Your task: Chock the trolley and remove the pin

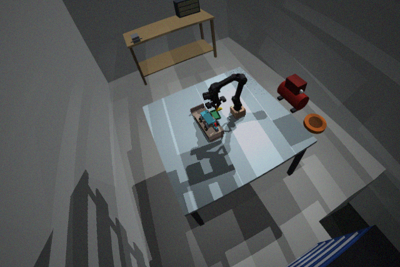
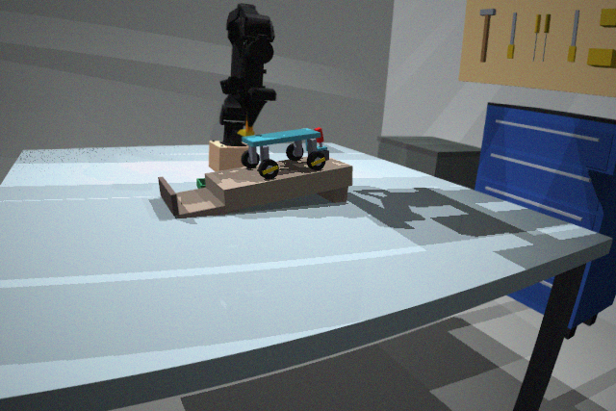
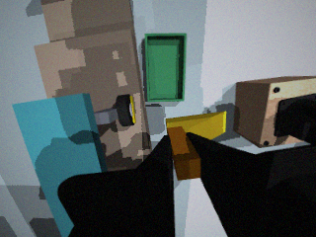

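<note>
My gripper (image 1: 216,105) (image 3: 177,138) is shut on the orange handle of the yellow chock (image 1: 219,109) (image 2: 244,132) (image 3: 209,126). The chock hangs in the air beside the ramp, on the arm-base side; its black rubber base cannot be made out. The turquoise trolley (image 1: 207,117) (image 2: 281,136) (image 3: 59,123) stands on the brown ramp (image 1: 215,135) (image 2: 283,193) (image 3: 94,61). One downhill wheel (image 3: 126,110) shows in the wrist view. The red-headed stop pin (image 1: 215,124) (image 2: 319,130) is upright at the trolley's uphill end. The green tray (image 1: 215,114) (image 2: 200,182) (image 3: 165,69) is empty, beside the ramp.
The arm's wooden base block (image 1: 238,112) (image 2: 222,156) (image 3: 253,114) stands beyond the chock from the ramp. The ramp's low end has a raised end board (image 2: 167,195). The table (image 1: 258,147) (image 2: 149,307) carries the ramp, tray and arm.
</note>
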Controlling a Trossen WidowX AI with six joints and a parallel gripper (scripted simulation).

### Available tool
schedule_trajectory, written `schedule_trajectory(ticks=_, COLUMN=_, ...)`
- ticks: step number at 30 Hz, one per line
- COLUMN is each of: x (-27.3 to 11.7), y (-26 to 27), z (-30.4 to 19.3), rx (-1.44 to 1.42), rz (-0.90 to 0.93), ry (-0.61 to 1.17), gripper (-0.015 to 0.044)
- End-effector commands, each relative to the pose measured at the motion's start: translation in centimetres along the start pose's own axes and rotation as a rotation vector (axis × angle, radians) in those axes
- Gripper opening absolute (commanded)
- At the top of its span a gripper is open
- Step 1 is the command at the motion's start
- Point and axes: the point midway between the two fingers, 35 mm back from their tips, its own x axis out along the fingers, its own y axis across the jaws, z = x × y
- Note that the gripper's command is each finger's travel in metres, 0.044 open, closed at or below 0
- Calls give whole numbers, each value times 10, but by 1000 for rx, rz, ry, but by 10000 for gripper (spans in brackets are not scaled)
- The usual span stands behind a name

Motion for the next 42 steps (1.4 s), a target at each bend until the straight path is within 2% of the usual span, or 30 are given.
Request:
schedule_trajectory(ticks=1, x=1, y=4, z=13, rx=-4, rz=-3, ry=1, gripper=0)
schedule_trajectory(ticks=29, x=7, y=28, z=120, rx=1, rz=-2, ry=-8, gripper=0)
schedule_trajectory(ticks=42, x=7, y=28, z=122, rx=429, rz=-17, ry=20, gripper=0)
